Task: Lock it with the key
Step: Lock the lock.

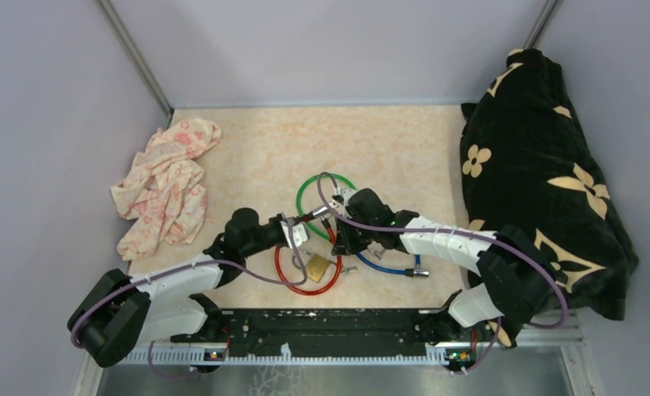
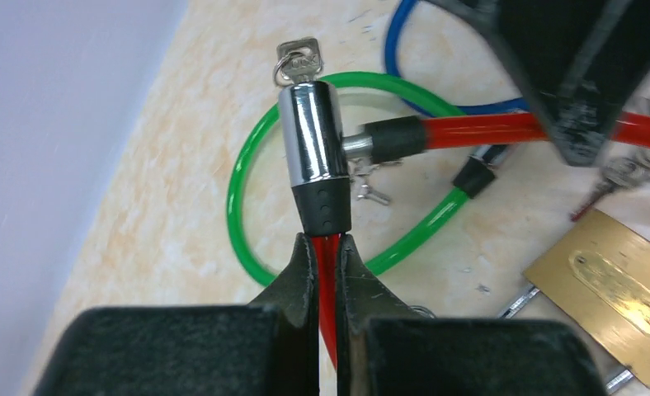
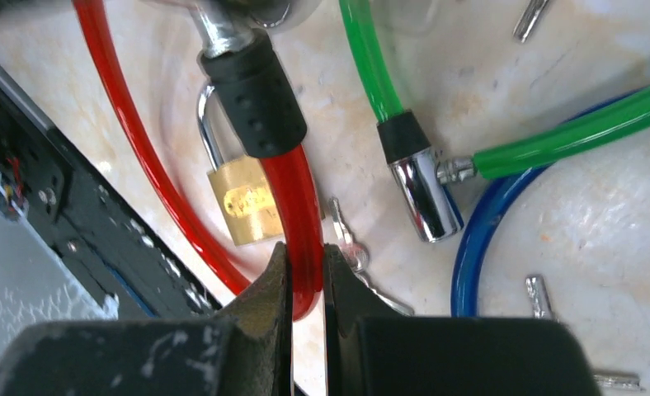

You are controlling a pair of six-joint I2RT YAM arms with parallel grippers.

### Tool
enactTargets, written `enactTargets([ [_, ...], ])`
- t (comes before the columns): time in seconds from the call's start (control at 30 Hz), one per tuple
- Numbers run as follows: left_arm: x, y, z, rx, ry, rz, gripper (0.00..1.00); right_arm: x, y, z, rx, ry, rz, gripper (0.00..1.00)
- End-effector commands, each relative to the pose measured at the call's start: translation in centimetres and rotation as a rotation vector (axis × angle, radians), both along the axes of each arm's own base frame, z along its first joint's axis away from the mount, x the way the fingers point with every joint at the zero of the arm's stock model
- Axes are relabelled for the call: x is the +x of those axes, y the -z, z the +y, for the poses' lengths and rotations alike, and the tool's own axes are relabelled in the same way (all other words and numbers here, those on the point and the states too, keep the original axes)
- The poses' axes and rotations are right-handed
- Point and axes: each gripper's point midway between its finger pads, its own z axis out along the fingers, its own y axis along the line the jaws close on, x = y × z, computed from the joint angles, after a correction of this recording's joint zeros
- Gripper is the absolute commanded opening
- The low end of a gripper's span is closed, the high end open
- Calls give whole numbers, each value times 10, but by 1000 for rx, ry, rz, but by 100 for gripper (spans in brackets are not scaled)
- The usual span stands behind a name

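Observation:
The red cable lock [image 2: 487, 128] hangs between both grippers above the table. My left gripper [image 2: 328, 247] is shut on the red cable just below its chrome cylinder [image 2: 312, 132]. The key [image 2: 299, 59] sticks out of the cylinder's far end. The cable's other end, a black sleeve [image 2: 396, 136] with a metal pin, meets the cylinder's side. My right gripper [image 3: 307, 260] is shut on the red cable [image 3: 301, 206] just behind that black sleeve [image 3: 256, 99]. In the top view the left gripper [image 1: 299, 231] and right gripper [image 1: 338, 235] sit close together at mid-table.
A brass padlock [image 3: 243, 206] lies under the red loop. A green cable lock [image 3: 553, 132], a blue cable [image 3: 470, 247] and loose keys [image 3: 540, 297] lie around it. A floral cloth [image 1: 167, 186] lies at the left, and a black flowered cushion [image 1: 536, 181] at the right.

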Motion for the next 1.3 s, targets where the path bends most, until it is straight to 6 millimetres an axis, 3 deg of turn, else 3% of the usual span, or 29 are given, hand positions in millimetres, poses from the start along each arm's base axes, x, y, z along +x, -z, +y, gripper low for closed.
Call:
enactTargets([
  [0.0, -60, 37, -21, 184, 359, -16, 0, 59, -113, 38, 360, 96, -347, 0],
  [0.13, -66, 44, -23, 271, 414, -113, 0, 73, -142, 35, 454, 156, -488, 0],
  [0.23, -56, 33, -23, 307, 399, -208, 0, 79, -161, 33, 517, 161, -601, 0],
  [0.3, -51, 23, -23, 327, 391, -253, 0, 81, -163, 35, 533, 146, -635, 0],
  [0.47, -53, 9, -23, 372, 442, -395, 0, 73, -150, 45, 572, 65, -659, 0],
  [0.63, -49, -4, -21, 432, 461, -572, 0, 64, -133, 38, 584, 64, -681, 0],
  [0.77, -56, -3, -15, 482, 502, -654, 0, 55, -123, 39, 568, 42, -700, 0],
  [0.93, -70, 3, -8, 516, 548, -742, 0, 45, -113, 36, 567, 30, -696, 9],
  [1.07, -69, 10, -6, 542, 540, -716, 0, 41, -110, 34, 570, 17, -695, 14],
  [1.27, -66, 15, -3, 573, 531, -723, 0, 24, -91, 31, 551, -59, -661, 40],
])
